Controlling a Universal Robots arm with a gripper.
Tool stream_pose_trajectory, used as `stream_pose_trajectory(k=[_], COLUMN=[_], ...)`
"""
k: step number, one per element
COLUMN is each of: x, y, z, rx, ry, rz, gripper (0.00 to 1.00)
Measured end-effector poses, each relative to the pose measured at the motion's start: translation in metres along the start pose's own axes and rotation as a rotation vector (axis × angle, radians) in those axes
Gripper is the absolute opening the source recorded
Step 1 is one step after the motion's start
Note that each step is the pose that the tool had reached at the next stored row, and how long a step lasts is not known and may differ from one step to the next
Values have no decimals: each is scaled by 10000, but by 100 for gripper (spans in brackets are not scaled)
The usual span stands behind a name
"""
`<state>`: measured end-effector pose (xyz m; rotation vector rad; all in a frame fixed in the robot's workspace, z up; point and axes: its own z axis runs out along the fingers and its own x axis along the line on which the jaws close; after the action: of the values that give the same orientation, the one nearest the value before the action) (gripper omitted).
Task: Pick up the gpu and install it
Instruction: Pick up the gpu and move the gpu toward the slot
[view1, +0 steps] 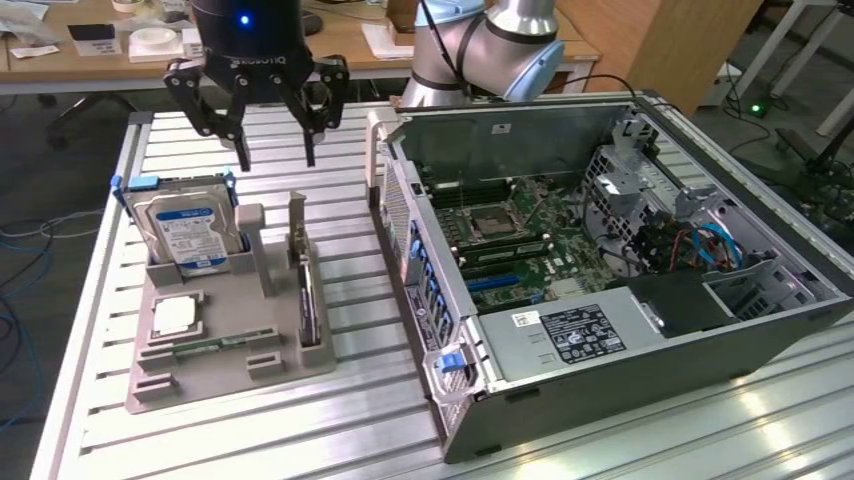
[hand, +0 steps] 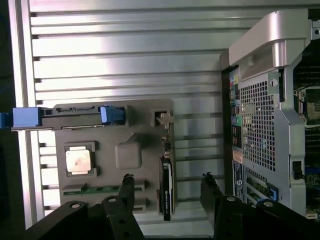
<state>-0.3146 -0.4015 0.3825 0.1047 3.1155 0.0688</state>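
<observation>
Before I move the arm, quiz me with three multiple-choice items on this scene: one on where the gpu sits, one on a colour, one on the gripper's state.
1. The gpu is:
A) standing on edge in the grey tray, on its side toward the computer case
B) seated inside the case
C) lying flat on the table

2. The hard drive has side rails that are:
A) red
B) yellow
C) blue

3. The gripper is:
A) shut on the gpu
B) open and empty above the tray
C) shut on the hard drive

Answers:
1 A, its dark edge rises from the tray's slot.
2 C, blue tabs flank the drive.
3 B, its fingers stand apart with nothing between them.
</observation>
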Motion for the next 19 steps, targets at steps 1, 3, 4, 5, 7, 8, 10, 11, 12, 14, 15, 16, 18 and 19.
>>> stream_pose_trajectory(k=[1,3,4,5,7,8,10,11,12,14,15,16,18,19], x=[-1,-2,-1,0,-1,-1,0,0,0,3,4,4,4,4], y=[-8,-21,-24,-24,-26,-27,-28,-28,-28,-31,-34,-39,-45,-47], z=[5,16,22,28,43,53,70,77,83,97,101,105,114,119], rx=[0,-1,-1,2,12,14,16,18,22,23,24,24,23,24], ry=[0,-1,4,14,31,36,45,48,52,52,54,55,56,57], rz=[-5,-10,-10,-11,-37,-57,-123,-175,-222,-282,-305,-328,-379,-404], gripper=[65,65,65,65,65,65,65,65,65,65,65,65,65,65])
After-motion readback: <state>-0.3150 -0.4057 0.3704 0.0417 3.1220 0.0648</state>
